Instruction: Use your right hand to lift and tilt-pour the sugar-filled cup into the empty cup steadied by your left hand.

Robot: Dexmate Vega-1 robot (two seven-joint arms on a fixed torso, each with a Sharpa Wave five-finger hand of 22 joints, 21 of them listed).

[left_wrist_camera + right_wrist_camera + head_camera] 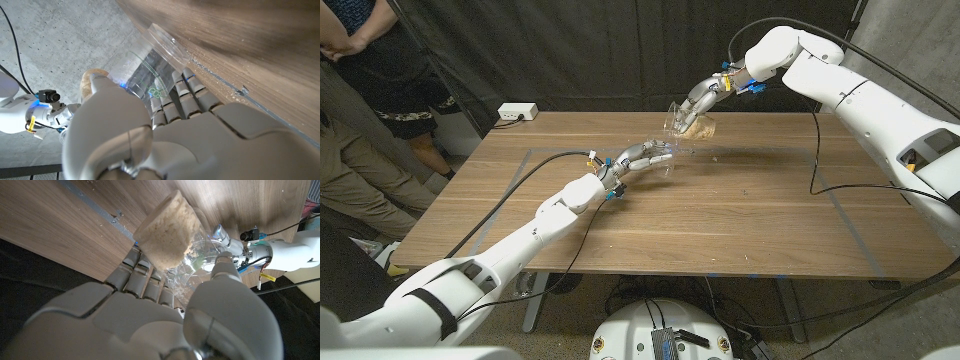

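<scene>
Head view: we hold the sugar-filled cup (692, 122) in our right hand (705, 95), lifted clear of the wooden table (740, 210) over its far middle. Our left hand (642, 157) grasps the empty cup (668, 157), a clear plastic one, which is held above the table just near and left of the lifted cup. We judge this placement deliberate: the left hand keeps the light receiver from tipping, and the source hangs close above it so the sugar has only a short fall.

Right wrist view: the fingers (145, 282) and thumb wrap the clear wall of the sugar-filled cup (167, 232), and the sugar lies packed toward one side. The cup's long axis is tilted well off vertical, its mouth appearing to lean down and left toward the receiver.

Left wrist view: the empty cup (150, 67) sits gripped between thumb and fingers, its mouth open toward the raised cup; we see no sugar in it yet.
</scene>
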